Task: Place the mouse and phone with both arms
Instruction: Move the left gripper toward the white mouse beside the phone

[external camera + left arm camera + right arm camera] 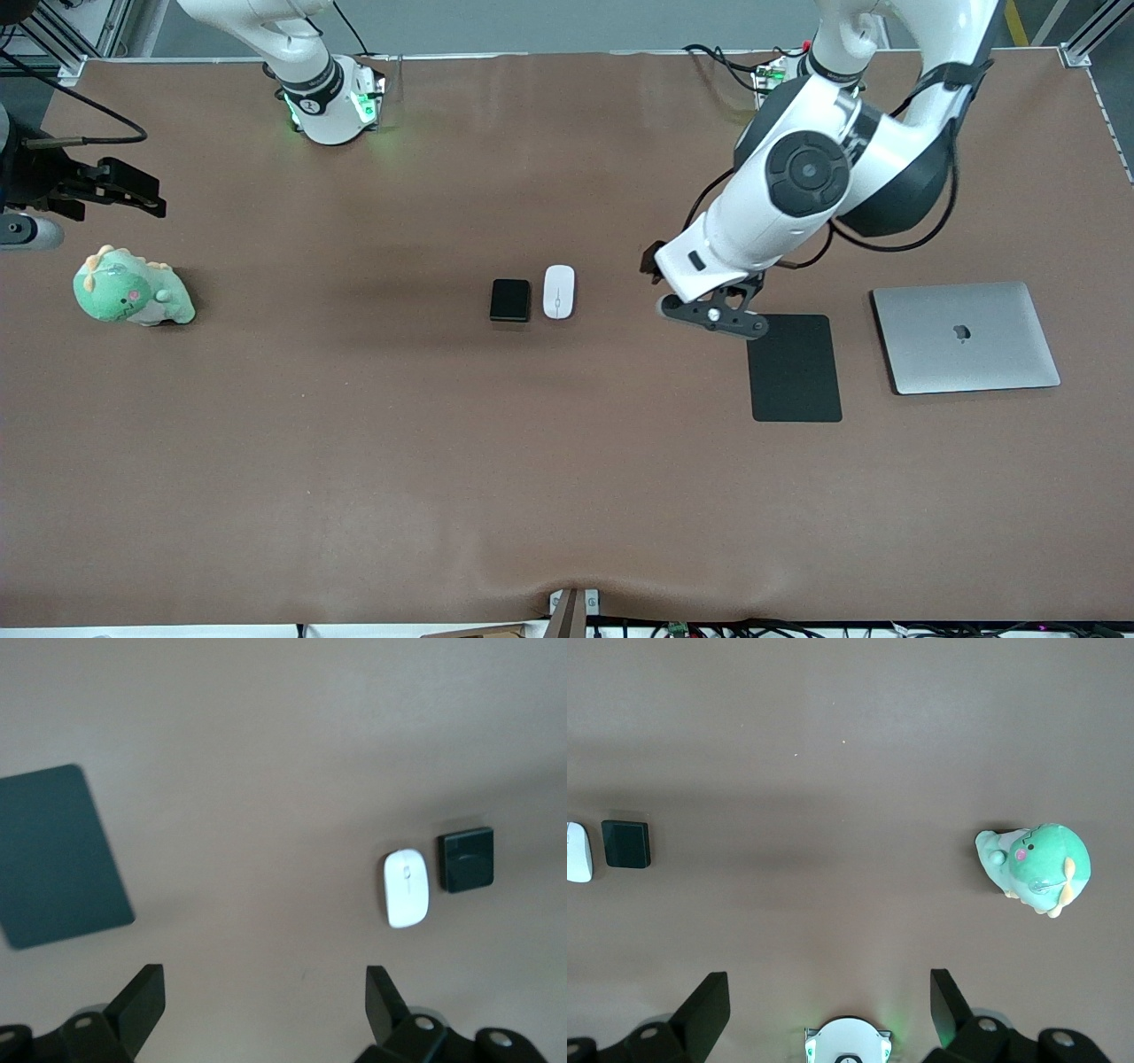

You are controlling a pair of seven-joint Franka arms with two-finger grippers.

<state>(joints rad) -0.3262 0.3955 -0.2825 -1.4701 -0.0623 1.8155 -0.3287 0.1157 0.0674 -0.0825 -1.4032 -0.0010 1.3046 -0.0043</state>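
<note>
The white mouse [559,291] lies mid-table, and the small black phone [510,299] lies right beside it toward the right arm's end. Both also show in the left wrist view, the mouse [407,887] next to the phone [467,858]. My left gripper [653,261] hangs open in the air over bare table between the mouse and the black mat; its jaws [264,979] hold nothing. My right gripper [142,197] hovers open over the right arm's end of the table above the plush, empty too [828,983]. The right wrist view catches the phone [625,843] and the mouse's edge [576,851].
A flat black mat [795,368] lies toward the left arm's end, with a closed silver laptop [966,337] beside it. A green dinosaur plush [133,288] sits at the right arm's end. The right arm's green-lit base [332,102] stands at the table's back edge.
</note>
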